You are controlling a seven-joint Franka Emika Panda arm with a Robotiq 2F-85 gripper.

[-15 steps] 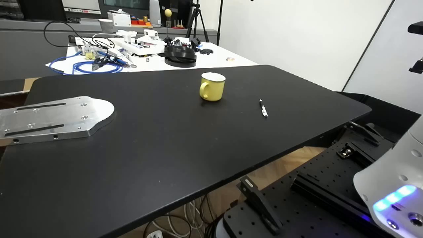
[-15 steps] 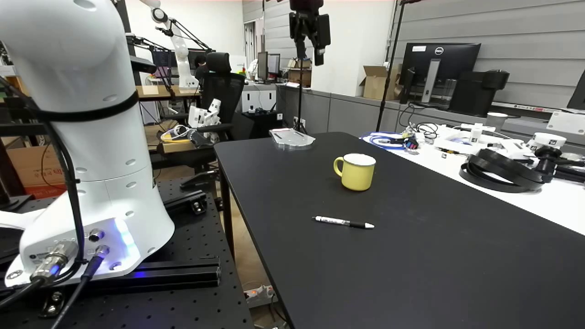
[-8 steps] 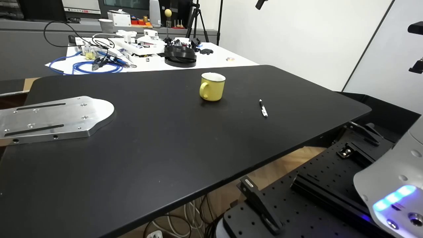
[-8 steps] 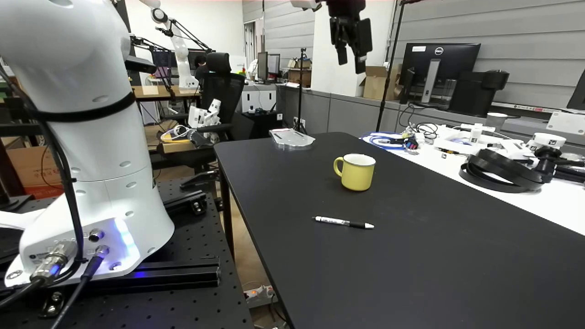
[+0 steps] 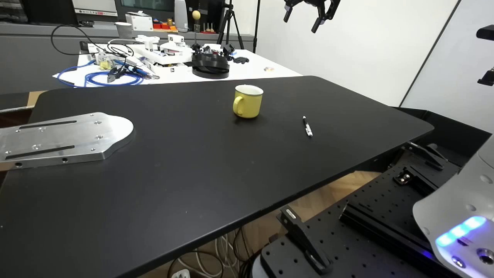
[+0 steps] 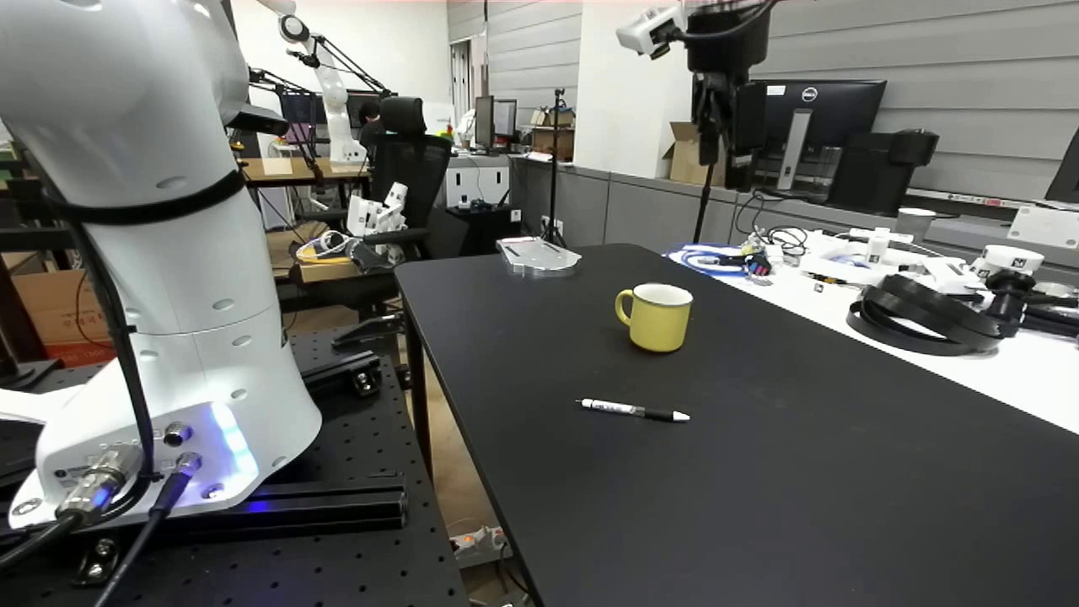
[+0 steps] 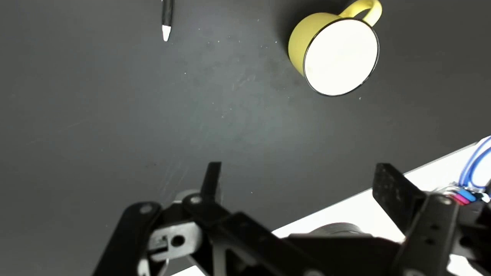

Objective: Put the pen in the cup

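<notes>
In both exterior views we see the pen [image 6: 632, 410] lying flat on the black table [image 6: 759, 506], well below the pincer [image 5: 300, 25], while the yellow cup [image 6: 659, 329] stands upright, also lower than the pincer and apart from the pen. Nothing of the transfer is done, by our reading; picking up the pen, carrying it over and releasing it into the cup all remain. In the wrist view we find the pincer's fingers [image 7: 211, 179] spread wide apart, holding and touching nothing, with pen and cup both beyond the fingertips.
</notes>
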